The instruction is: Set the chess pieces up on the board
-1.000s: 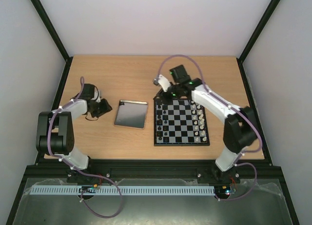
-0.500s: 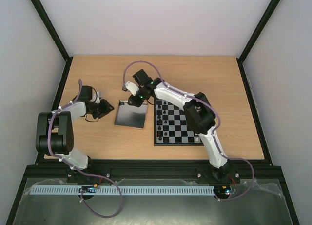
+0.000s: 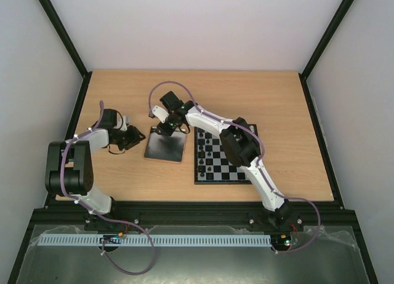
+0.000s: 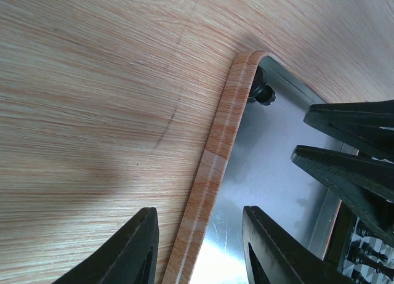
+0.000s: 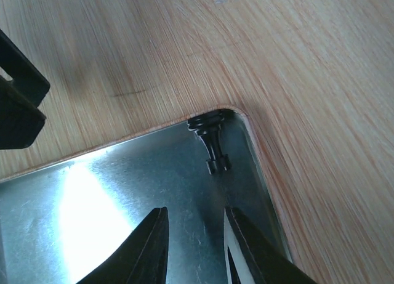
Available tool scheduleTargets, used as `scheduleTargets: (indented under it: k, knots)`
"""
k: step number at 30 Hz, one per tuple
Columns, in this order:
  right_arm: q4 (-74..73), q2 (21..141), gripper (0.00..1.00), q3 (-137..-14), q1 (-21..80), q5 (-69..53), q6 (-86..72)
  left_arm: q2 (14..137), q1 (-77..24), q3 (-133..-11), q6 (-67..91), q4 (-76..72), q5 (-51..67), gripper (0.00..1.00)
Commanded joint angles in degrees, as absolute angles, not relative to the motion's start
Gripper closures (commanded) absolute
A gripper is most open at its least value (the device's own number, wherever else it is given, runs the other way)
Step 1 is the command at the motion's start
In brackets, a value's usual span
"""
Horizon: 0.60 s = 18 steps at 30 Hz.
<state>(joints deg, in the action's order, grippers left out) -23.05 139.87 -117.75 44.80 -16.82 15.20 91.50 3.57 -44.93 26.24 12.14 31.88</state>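
Here, our right claw (image 5: 194, 213) hangs low over the far-left corner of the tray (image 5: 123, 191), its two fingers parted with nothing between them. Just ahead of the fingertips, one black chess piece (image 5: 212, 142) lies on its side on the shiny metal, its round base tucked against the corner wall and its head pointing back toward the claw. We see no contact between claw and piece.

Our left claw (image 4: 200, 211) is also open and empty. It sits at the tray's left edge with one finger over the wood and the other over the metal, so the raised rim runs between them. From its wrist view the same piece shows in the corner, and the right claw's dark fingers come in from the right.

Beyond the tray, to its right and close beside it, the board (image 3: 200, 181) lies flat on the worktop (image 3: 277, 105). Other chess pieces (image 3: 206, 145) stand on its left-hand files, and the right arm crosses above its far and right parts, hiding those squares.
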Motion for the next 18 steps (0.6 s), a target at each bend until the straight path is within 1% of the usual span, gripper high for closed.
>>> scheduleTargets:
  k: [1,14,18]
  knots:
    - [-24.71,142.26,0.74,-120.81,45.52,-16.26,15.22,92.13,3.96,-44.25,26.89,11.99,33.04,0.59]
    - [-23.16,147.39,0.65,-124.98,46.38,-16.00,14.37,93.41,3.87,-44.12,26.97,11.98,33.57,0.61]
    - [-22.68,148.27,0.64,-125.54,46.52,-15.98,14.57,93.60,3.87,-44.16,26.98,11.95,33.57,0.62]
